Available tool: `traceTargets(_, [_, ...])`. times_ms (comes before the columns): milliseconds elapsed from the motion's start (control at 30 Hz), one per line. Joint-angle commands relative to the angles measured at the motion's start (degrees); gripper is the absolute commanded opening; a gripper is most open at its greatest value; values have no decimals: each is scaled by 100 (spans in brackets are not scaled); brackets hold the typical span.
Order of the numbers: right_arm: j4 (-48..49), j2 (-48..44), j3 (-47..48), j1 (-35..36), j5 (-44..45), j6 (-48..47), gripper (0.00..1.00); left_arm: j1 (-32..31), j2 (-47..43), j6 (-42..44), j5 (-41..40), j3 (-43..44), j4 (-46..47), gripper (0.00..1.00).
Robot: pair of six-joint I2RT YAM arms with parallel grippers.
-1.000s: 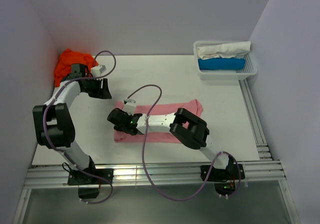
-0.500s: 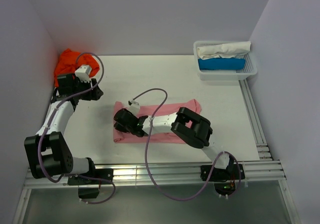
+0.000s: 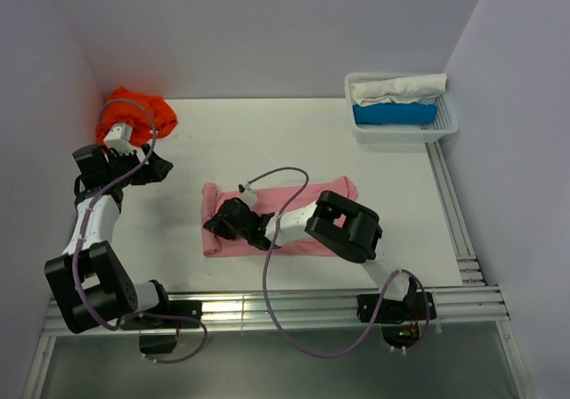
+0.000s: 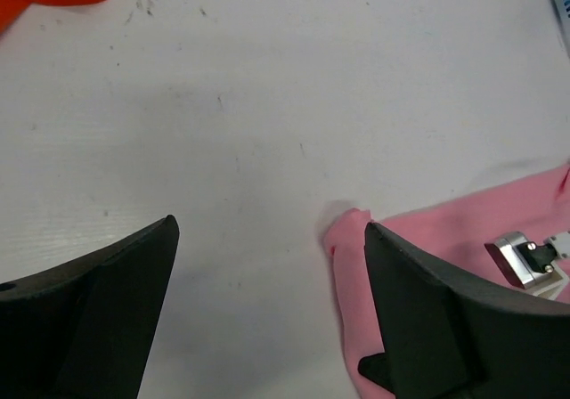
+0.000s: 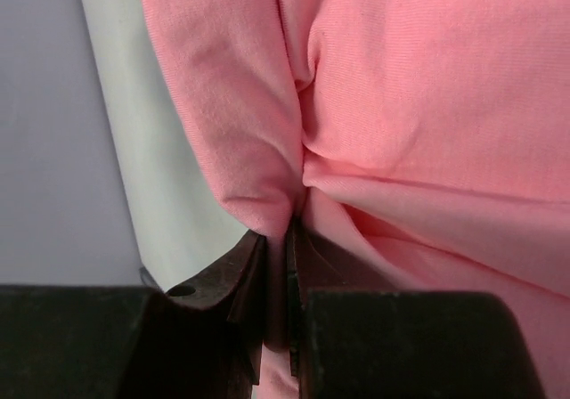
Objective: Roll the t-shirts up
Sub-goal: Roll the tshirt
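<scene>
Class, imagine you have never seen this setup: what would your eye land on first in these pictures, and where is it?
The light pink t-shirt lies as a folded strip at the middle of the table, with the right hand pinching a fold at its left end. The bright orange t-shirt sits crumpled in the far left corner, near the open left hand. A white basket at the far right holds a white roll and a blue roll.

Left hand [image 4: 272,228] farther back (wider)

open surface [image 3: 267,141] runs between the orange shirt [image 3: 134,112] in the far-left corner and the pink shirt [image 3: 214,201]; the white basket [image 3: 403,134] fills the far-right corner.
</scene>
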Motion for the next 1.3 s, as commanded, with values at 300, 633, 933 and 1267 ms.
traceTargets(300, [1281,155,-953,-77,-837,651,0,-490,-51,1176,351,-544,-19,99])
traceTargets(633, [2556,357,-1368,-191,-1013,1135,0,-1492,55,1616,-536,-974,-179,99])
traceTargets(933, [2979,489,-1333,-270,-1250,1355,0,-1906,573,1519,-862,-799,-292,79])
traceTargets(1267, [2795,585,-1052,-393,-1356,1347,0,-2310,916,1213,-1187,-606,-266,63])
